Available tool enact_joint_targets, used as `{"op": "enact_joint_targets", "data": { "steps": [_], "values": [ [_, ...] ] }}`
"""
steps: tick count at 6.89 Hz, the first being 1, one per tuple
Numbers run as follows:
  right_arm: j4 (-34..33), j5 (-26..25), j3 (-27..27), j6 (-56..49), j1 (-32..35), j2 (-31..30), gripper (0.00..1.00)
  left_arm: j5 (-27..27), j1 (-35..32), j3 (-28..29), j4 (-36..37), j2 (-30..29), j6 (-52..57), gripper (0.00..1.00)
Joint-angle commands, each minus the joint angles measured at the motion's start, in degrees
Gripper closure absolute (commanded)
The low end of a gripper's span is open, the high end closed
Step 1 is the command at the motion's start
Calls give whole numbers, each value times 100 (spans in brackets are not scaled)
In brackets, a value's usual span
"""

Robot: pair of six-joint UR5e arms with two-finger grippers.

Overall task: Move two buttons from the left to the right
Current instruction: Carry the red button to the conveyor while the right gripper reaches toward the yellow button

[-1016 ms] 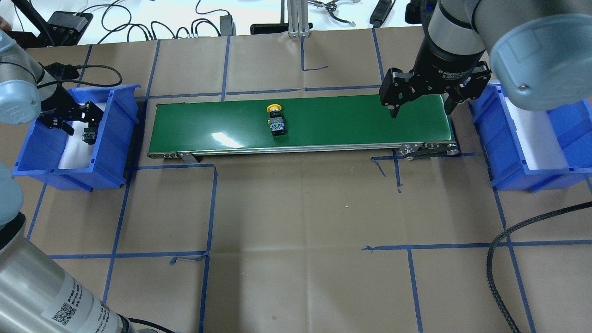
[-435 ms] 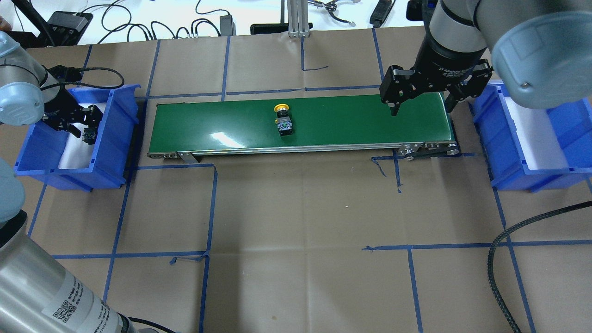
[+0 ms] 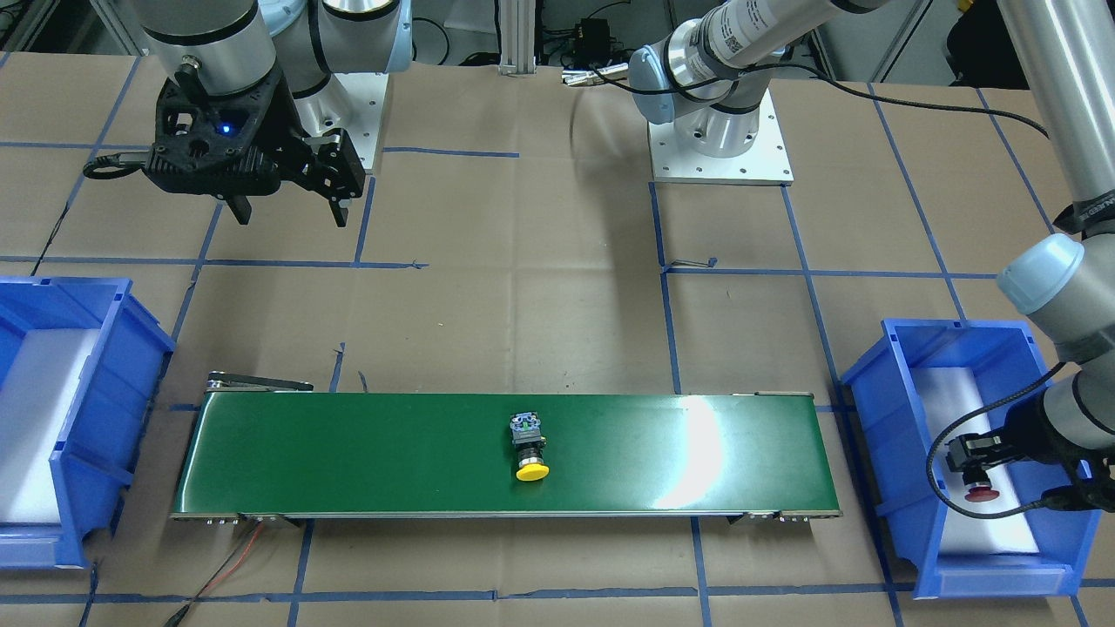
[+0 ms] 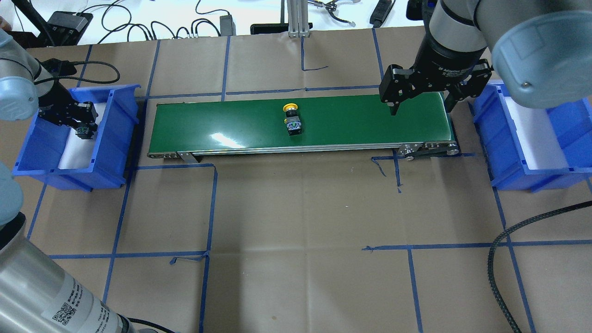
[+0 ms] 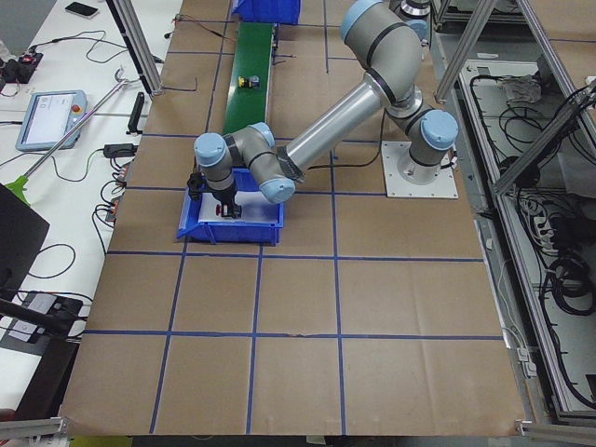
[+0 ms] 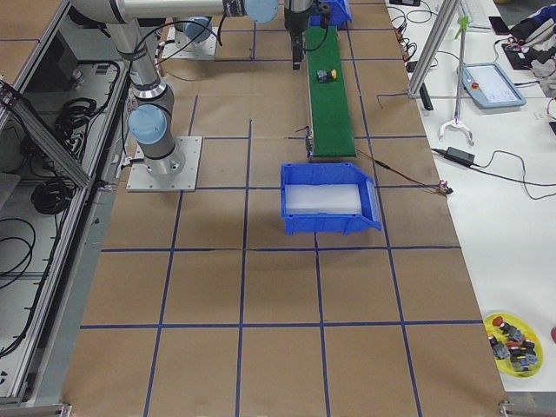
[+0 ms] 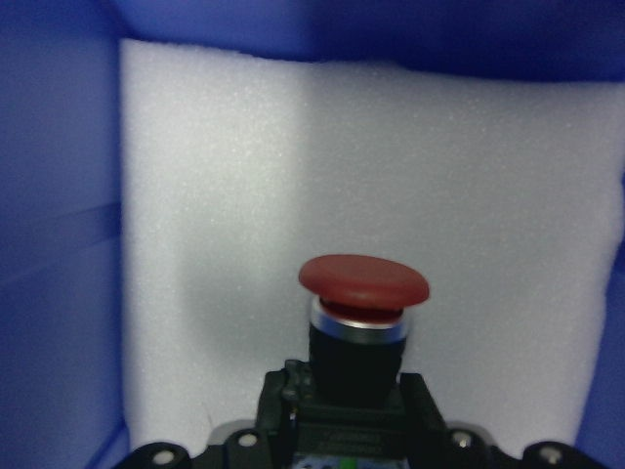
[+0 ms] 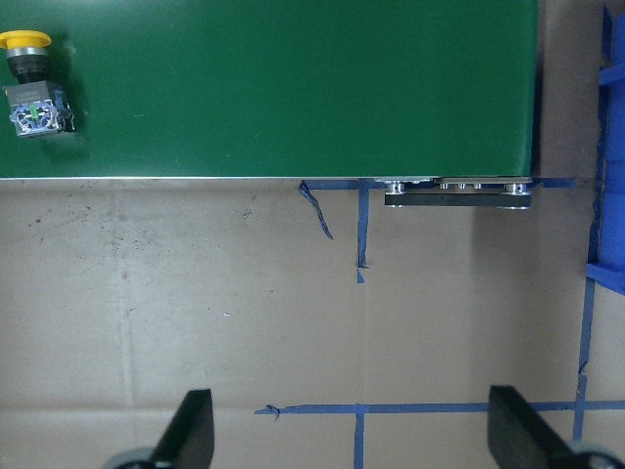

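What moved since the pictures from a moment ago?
The yellow button rode the green belt a little toward the right gripper. That gripper stayed open over the belt's end, and the left gripper stayed in the blue bin and closed on the red button.

The yellow button [image 4: 292,120] is capped in yellow over a black body and grey-green block; the red button [image 7: 362,322] is capped in red over black; the belt [image 4: 360,120] is coloured deep green; the left bin [image 4: 115,134] and right bin [image 4: 508,178] are blue and lined with white foam [image 7: 391,166]; the counter [image 4: 300,208] is papered brown and gridded with blue tape [image 4: 138,254].
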Motion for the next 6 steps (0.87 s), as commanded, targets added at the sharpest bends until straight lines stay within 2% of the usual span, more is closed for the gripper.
{"op": "enact_joint_targets", "data": {
  "steps": [1, 2, 4, 6],
  "values": [
    [3, 1, 7, -7, 1, 2, 0, 43, 22, 83, -644, 626, 35, 100],
    [3, -7, 7, -7, 1, 2, 0, 78, 22, 100, -987, 960, 105, 100],
    [-6, -7, 51, -51, 1, 11, 0, 139, 13, 485, -2093, 1401, 97, 100],
    [-32, 27, 69, -60, 10, 133, 0, 114, -161, 593, -2318, 1464, -104, 100]
  ]
}}
